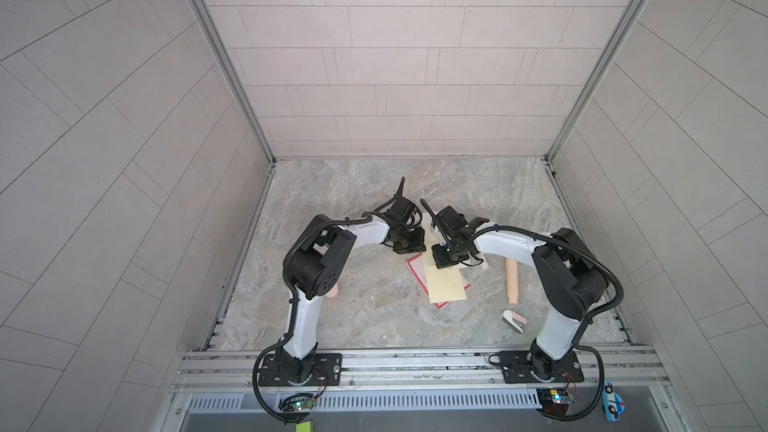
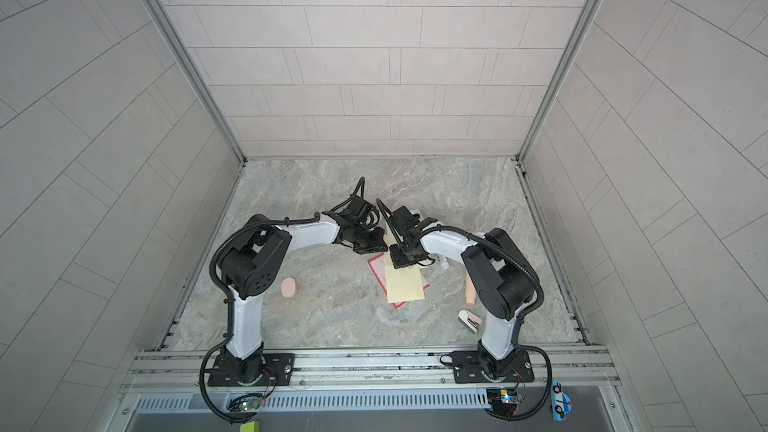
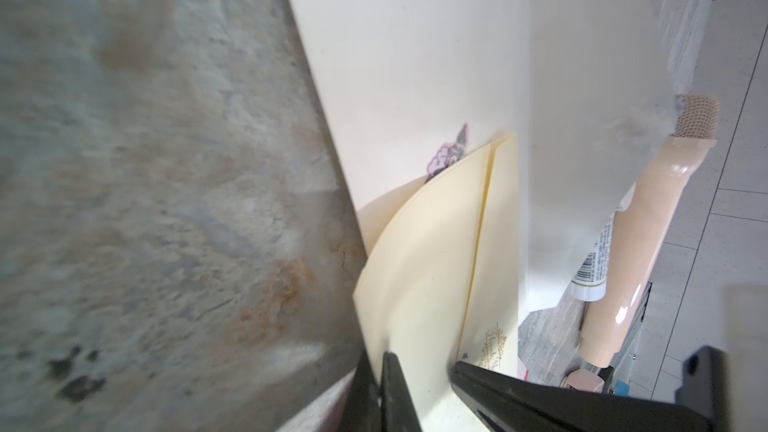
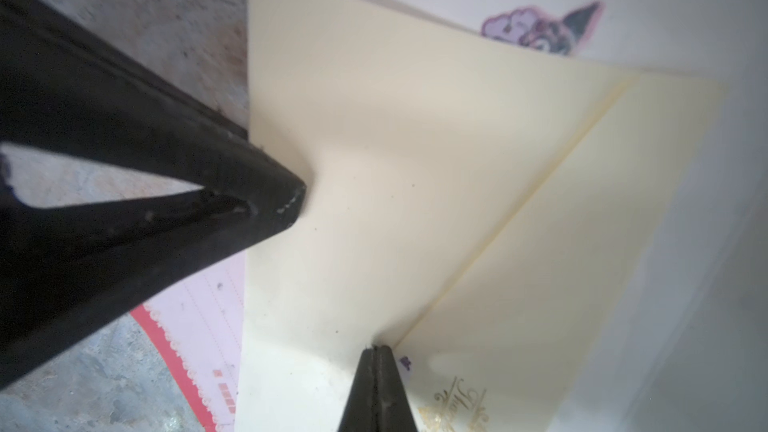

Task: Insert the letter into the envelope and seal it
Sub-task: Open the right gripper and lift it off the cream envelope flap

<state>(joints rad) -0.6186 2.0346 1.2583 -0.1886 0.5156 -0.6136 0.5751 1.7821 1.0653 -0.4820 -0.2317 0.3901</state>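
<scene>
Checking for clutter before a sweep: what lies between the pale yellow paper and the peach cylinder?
A small white tube, near the far end of the peach cylinder, in a top view and the left wrist view; otherwise bare table.

gold print (image 4: 461,403) on envelope (image 4: 415,160) cut off, blurred
</scene>
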